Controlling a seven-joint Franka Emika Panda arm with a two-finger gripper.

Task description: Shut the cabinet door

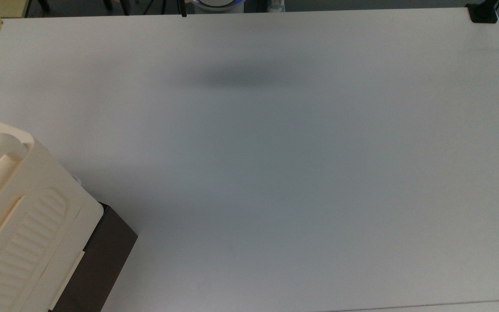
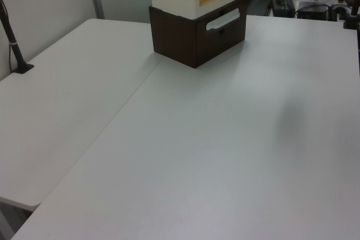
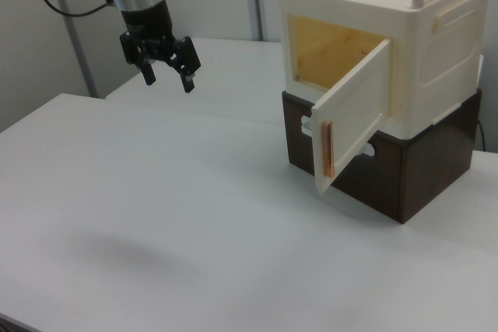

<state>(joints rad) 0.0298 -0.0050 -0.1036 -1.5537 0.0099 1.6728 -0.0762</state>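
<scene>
I am seeing the gripper (image 3: 167, 75) hanging with fingers spread, well apart from the cabinet (image 3: 389, 60), whose cabinet door (image 3: 352, 118) is standing open.

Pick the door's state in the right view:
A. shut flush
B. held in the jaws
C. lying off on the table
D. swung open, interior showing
D: the door stands swung out from the cabinet, its amber interior showing behind it, while the gripper hangs open over the table, well to the right view's left and touching nothing.
</scene>
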